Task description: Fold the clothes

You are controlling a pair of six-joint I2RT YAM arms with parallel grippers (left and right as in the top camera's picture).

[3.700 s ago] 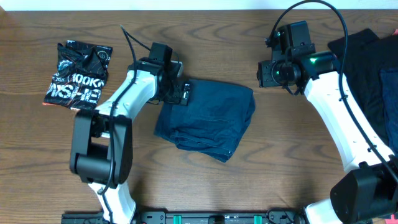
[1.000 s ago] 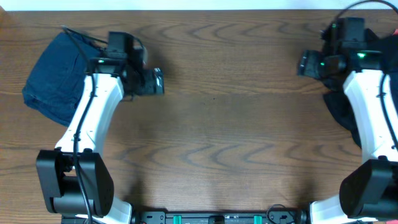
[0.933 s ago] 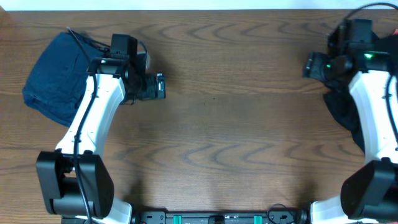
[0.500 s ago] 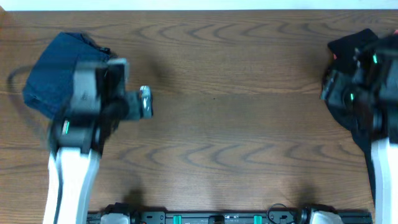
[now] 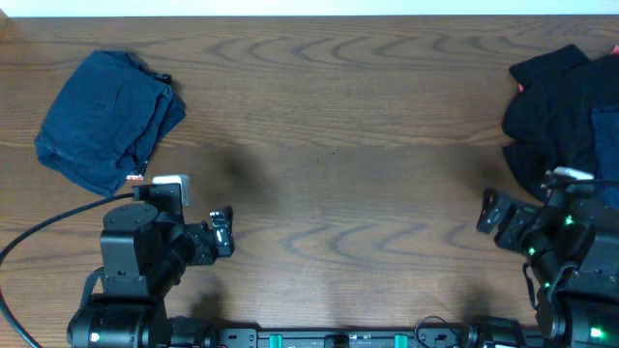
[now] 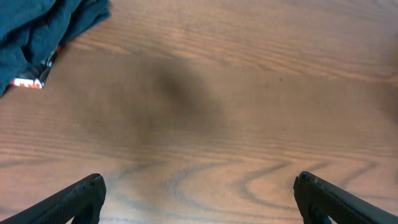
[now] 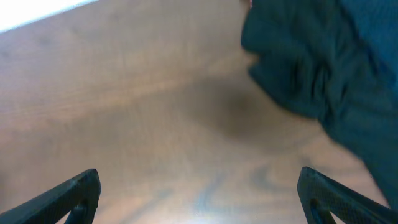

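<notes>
A folded dark blue garment [image 5: 104, 116] lies at the table's far left; its edge shows in the left wrist view [image 6: 43, 28]. A heap of dark clothes [image 5: 561, 106] lies at the far right and shows in the right wrist view [image 7: 323, 68]. My left gripper [image 5: 222, 232] is open and empty near the front left, well below the folded garment. It shows over bare wood in its own view [image 6: 199, 199]. My right gripper [image 5: 491, 213] is open and empty near the front right, just left of the heap. It shows over bare wood in its own view [image 7: 199, 196].
A crumpled printed bag peeks out from under the folded garment's lower corner [image 5: 135, 178], also seen in the left wrist view [image 6: 34, 78]. The wooden table [image 5: 338, 155] runs between the two arms.
Both arms have pulled back from the far side of the table to the front edge. The folded garment stays at the far left, where the left arm moved it earlier.
</notes>
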